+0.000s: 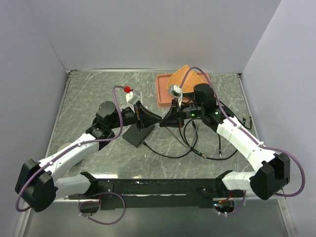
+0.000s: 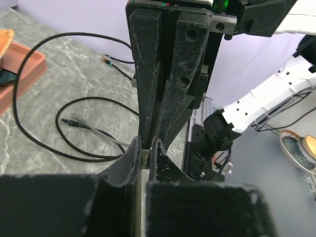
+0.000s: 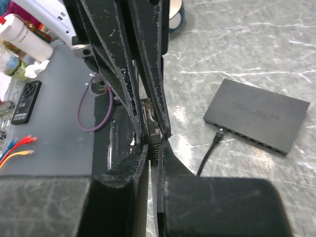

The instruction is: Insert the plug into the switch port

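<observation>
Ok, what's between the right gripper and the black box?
In the right wrist view, bare marble table, crossed only by a black cable reaching the edge of the box.

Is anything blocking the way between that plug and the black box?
Nothing visible. Only bare table lies between the plug, pinched by the left gripper and right gripper, and the switch port edge, where one cable is plugged in.
</observation>
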